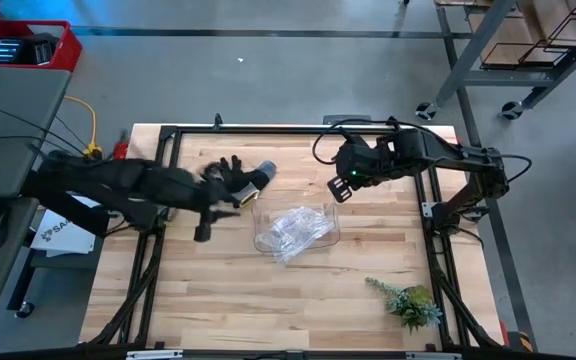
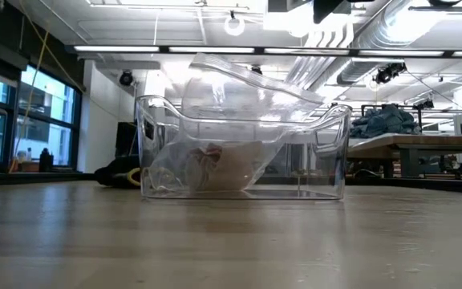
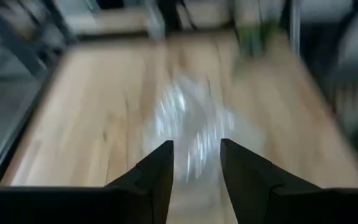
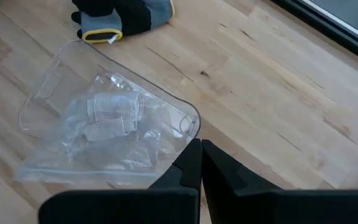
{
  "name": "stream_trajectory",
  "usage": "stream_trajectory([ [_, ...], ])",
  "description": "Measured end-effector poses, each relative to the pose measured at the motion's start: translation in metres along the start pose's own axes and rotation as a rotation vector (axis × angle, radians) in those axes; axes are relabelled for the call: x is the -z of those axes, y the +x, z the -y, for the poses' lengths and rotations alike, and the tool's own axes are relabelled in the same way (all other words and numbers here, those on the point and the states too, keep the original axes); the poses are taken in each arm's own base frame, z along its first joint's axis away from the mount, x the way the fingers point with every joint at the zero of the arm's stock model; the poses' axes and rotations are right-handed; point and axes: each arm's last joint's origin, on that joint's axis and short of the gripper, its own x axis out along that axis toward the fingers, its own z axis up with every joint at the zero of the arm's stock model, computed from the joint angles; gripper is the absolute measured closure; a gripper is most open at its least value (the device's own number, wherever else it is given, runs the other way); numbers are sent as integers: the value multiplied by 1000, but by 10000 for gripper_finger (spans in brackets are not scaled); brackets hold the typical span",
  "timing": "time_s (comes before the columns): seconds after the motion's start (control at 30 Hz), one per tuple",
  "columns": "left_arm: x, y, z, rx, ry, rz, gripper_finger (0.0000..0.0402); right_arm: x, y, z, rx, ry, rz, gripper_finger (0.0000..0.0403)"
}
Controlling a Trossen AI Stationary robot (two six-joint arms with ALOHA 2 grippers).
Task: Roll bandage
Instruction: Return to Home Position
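My job here is done, and what remains is to take both arms home without disturbing anything. The bandage [image 4: 110, 113] lies rolled inside the zip bag [image 1: 293, 230], which sits in the clear bin [image 2: 331, 160] at the middle of the table [image 1: 368, 280]. My right gripper [image 4: 199, 144] hangs near the bin's corner, its fingers pressed together on nothing. My left gripper [image 3: 196, 146] has its fingers spread and holds nothing. It points toward the bin from the side where the work glove [image 4: 126, 15] lies. I judge the safe way is to lift each arm first and then draw it back toward its own side, so that neither finger catches the bin's rim or drags the glove. The artificial plant [image 1: 410, 303] stands well apart and poses no risk.
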Motion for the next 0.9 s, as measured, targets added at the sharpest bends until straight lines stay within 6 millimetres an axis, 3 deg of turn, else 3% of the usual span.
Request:
stream_trajectory([
  [0.13, 37, -7, -2, -32, -191, 265, 287, 0, 0, 0, 0, -20, 0, 403],
  [0.4, 116, 39, -8, -51, -317, 379, 306, 6, -7, 0, -21, -94, -6, 403],
  [0.6, 142, 53, -23, 36, -342, 367, 322, 29, -42, 17, -31, -2, 38, 403],
  [0.73, 162, 58, -27, 39, -389, 333, 380, 44, -70, 29, -97, 92, 124, 403],
  [0.9, 182, 60, -27, 41, -477, 378, 395, 62, -83, 37, -134, 155, 182, 403],
])
